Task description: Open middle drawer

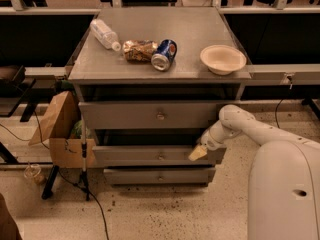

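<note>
The middle drawer (135, 155), a long flat grey metal front with a small round metal knob (161, 157) at its centre, sits between the widest grey drawer front (125, 115) above and the narrowest grey drawer front (140, 176) below, in a grey metal cabinet (200, 34). A dark gap shows above its top edge.

The robot's pale, tan-tipped gripper (197, 153) is at the right end of this front, well to the right of the knob and against the upper edge. Whether it is apart, together or clamped on the edge cannot be told. Its white jointed arm (235, 126) reaches in from the rounded white robot body (282, 194) at lower right.

On the cabinet's flat top, a blue metal drink can (164, 54) lies on its side, touching a crinkled brown snack bag (139, 50). Left of that lies a clear plastic bottle (104, 33), cap toward the bag. A round beige bowl (223, 59) stands upright near the right front corner. No writing on the can, bag or bottle can be read.

A brown cardboard box (52, 126) leans beside the cabinet's left side on the speckled floor (165, 214), with a black cable (102, 216) trailing nearby.
</note>
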